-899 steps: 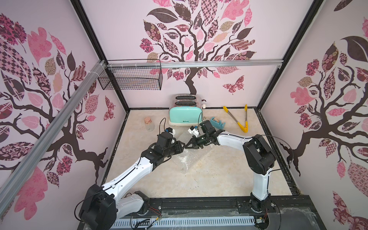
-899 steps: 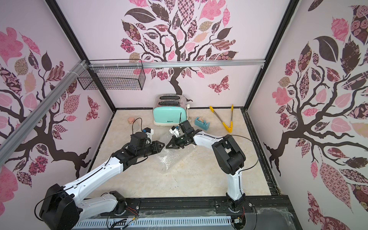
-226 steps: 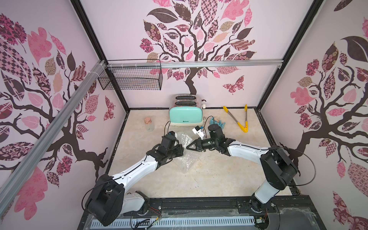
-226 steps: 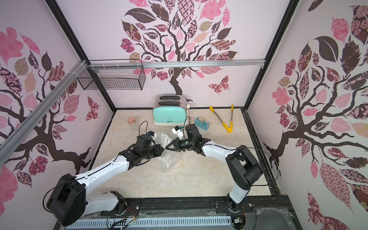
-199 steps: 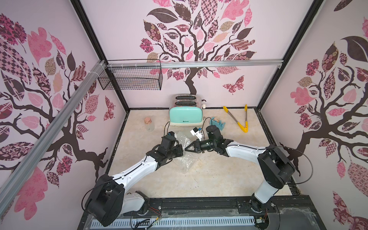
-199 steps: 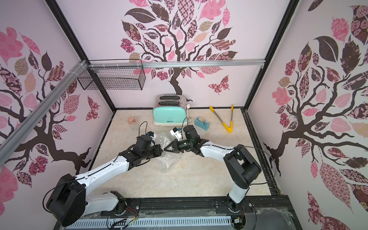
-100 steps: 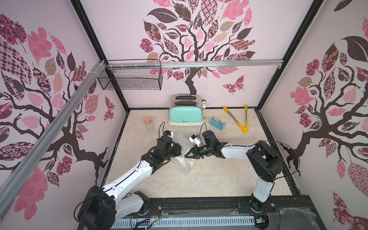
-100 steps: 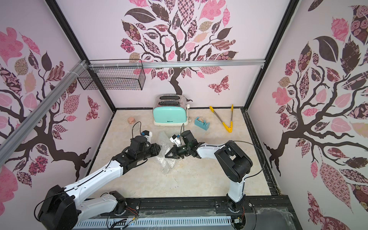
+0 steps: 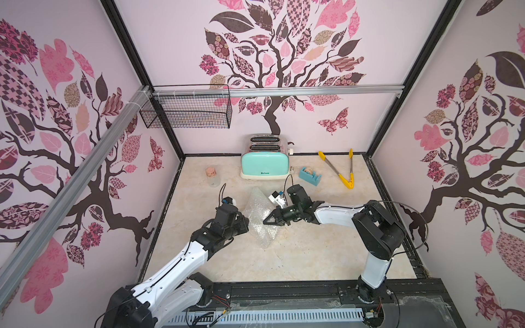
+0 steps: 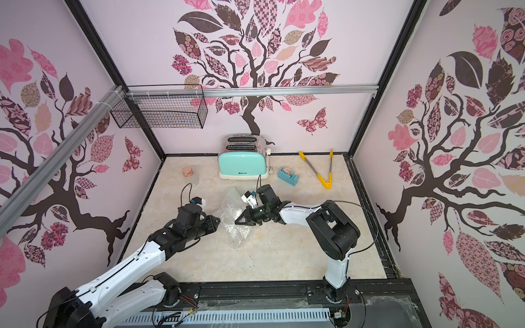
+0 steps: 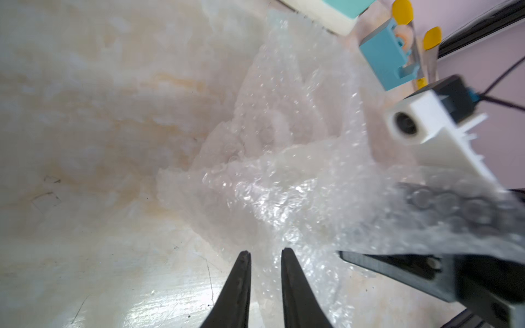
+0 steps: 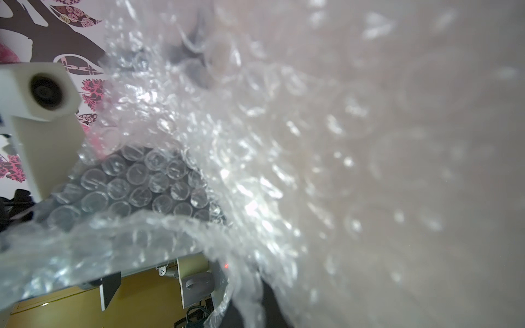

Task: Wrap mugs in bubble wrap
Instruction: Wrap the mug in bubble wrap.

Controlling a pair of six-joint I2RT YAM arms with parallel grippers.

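The bubble wrap (image 9: 260, 220) (image 10: 231, 218) lies crumpled in a peaked heap mid-table. It fills the right wrist view (image 12: 284, 142) and spreads across the left wrist view (image 11: 272, 181). My right gripper (image 9: 266, 221) (image 10: 237, 221) reaches in from the right, shut on a fold of the wrap. Its dark fingers (image 12: 250, 312) are veiled by plastic. My left gripper (image 11: 265, 254) (image 9: 246, 224) sits at the wrap's left edge. Its jaws are a little apart and pinch nothing. The mug is hidden; I cannot make it out under the wrap.
A mint toaster (image 9: 264, 167) stands at the back wall. A corked glass jar (image 9: 212, 176) is to its left. A blue tape dispenser (image 9: 309, 174) and yellow tongs (image 9: 341, 170) are to its right. A wire basket (image 9: 187, 113) hangs high at the back left.
My left jaws have closed a little. My right gripper has carried its fold toward the front, and the heap has bunched up.
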